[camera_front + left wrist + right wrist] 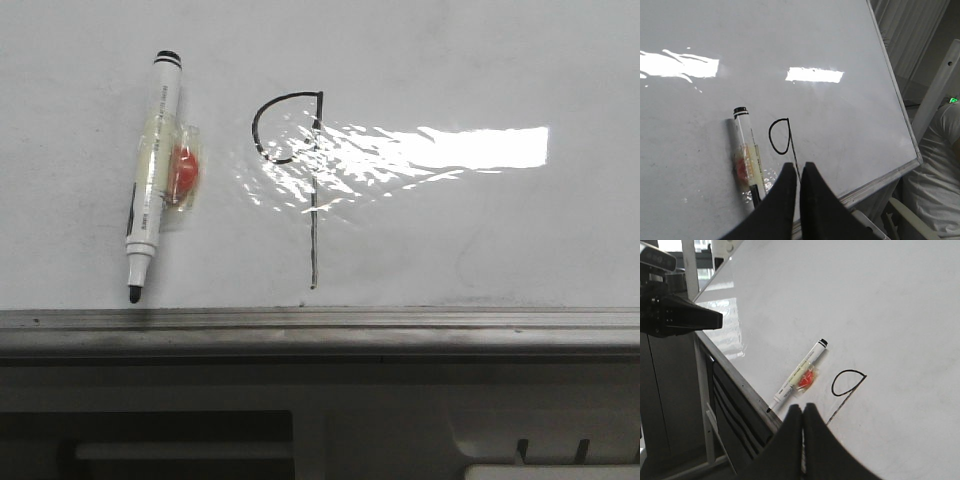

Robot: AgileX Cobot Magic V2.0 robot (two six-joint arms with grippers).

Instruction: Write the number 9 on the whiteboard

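The number 9 [300, 150] is drawn in thin black line on the whiteboard [480, 60], loop at the top and a long stem running down toward the grey rail. It also shows in the left wrist view [780, 136] and the right wrist view [846, 383]. A white marker [152, 170] with a red patch taped to it lies uncapped on the board left of the 9, tip toward the rail. My left gripper [797, 166] is shut and empty, off the board, out past its rail edge. My right gripper [803, 407] is shut and empty, near the board's front edge.
The grey metal rail [320, 330] runs along the board's near edge, with dark frame parts below. A bright glare patch [470, 147] lies right of the 9. A person in white [940, 165] sits past the board's right edge. The left arm [675, 315] shows at the far side.
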